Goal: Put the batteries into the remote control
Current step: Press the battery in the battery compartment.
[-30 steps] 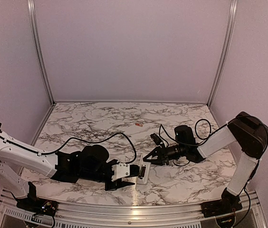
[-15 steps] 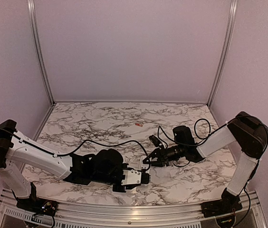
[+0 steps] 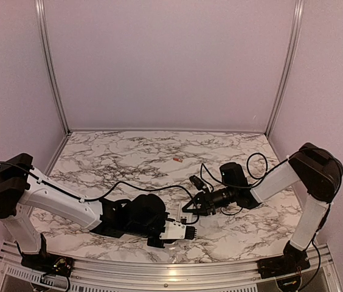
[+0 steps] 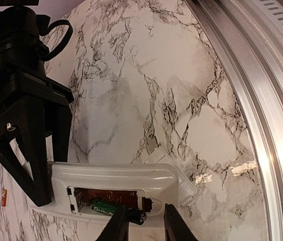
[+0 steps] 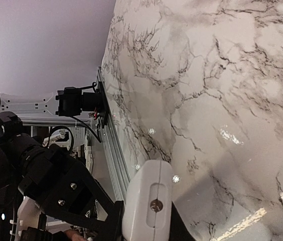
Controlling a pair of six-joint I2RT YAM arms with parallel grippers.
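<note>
The white remote control [image 4: 116,178] lies back up with its battery recess [image 4: 106,198] open. One battery [image 4: 99,206], green-labelled here, lies in the recess, and its dark end [image 4: 139,217] sticks out at the near rim. My left gripper [image 4: 144,228] is open astride that end, with the battery against its left finger [image 4: 117,226]. My right gripper [image 5: 146,221] is shut on the remote's far end [image 5: 149,201]. It also shows in the left wrist view [image 4: 51,178]. A red battery [image 3: 177,159] lies loose on the table, also in the left wrist view [image 4: 4,197].
A smaller flat white piece [image 4: 181,173] lies partly under the remote's near corner. The marble table [image 3: 129,158] ends in a metal rail [image 4: 262,100] close beside the remote. Cables [image 3: 244,167] trail from the right arm. Both grippers meet low at the table's front middle [image 3: 187,222].
My left arm has reached right, from beside the remote to over its open recess. My right gripper has shifted slightly left while still clamped on the remote.
</note>
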